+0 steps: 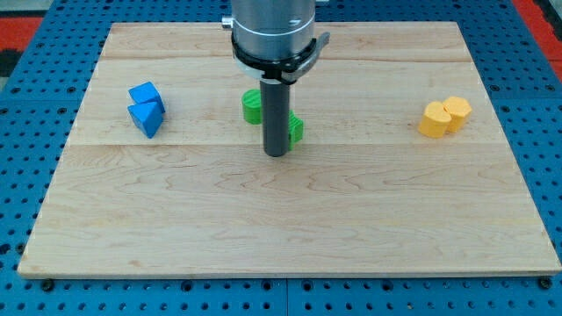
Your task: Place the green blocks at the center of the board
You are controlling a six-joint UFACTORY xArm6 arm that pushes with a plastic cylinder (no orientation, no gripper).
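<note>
Standing near the board (pixel 176 228) centre, my tip (pixel 277 154) touches the right green block (pixel 296 130), the left green block (pixel 252 106) just beyond: nearly done, no fingers fitted.

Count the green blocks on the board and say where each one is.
2: one green block just left of the rod, another green block at its right, both near board centre. My tip sits just below them; the rod partly hides both.
</note>
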